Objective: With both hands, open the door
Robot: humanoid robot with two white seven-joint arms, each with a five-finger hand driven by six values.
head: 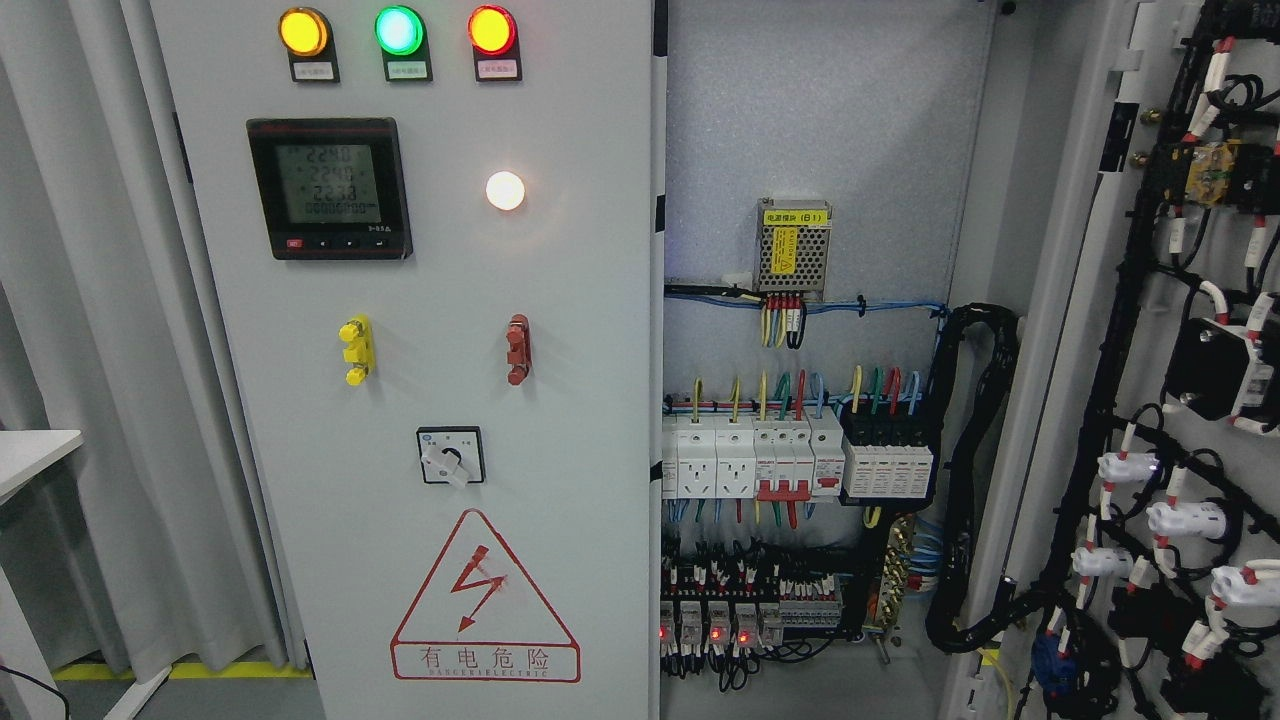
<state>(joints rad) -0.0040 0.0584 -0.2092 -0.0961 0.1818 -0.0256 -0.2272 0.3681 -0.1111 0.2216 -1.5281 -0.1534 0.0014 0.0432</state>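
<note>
Neither hand shows in the head view, so whether their fingers are open or closed cannot be told, and no place can be given relative to them.

The cabinet stands straight ahead. Its left door [420,400] is shut and fills the middle of the view. The right door [1150,300] is swung wide open at the far right, its inner face turned toward the camera and covered with black cable bundles [1110,400] and white connectors [1185,520].

On the shut door, three lamps sit in a row at the top: amber [303,31], green [399,30] and red [492,30], all lit. Below them to the left is a black meter [329,188] with a lit display, and to its right a glowing white lamp [505,190]. Lower down are a yellow handle [355,350] and a red handle [518,349], then a rotary switch [450,456], then a red triangular warning sign [485,597].

Between the two doors the cabinet interior is exposed. A small power supply [794,250] with a yellow label is mounted on the grey back panel [820,120]. Under it runs a row of white breakers [750,458] with coloured wires, beside a black module [888,455], and below that a row of terminals [740,610] with small red lights.

A grey curtain [90,300] hangs to the left of the cabinet, with a white counter [30,455] edge in front of it.
</note>
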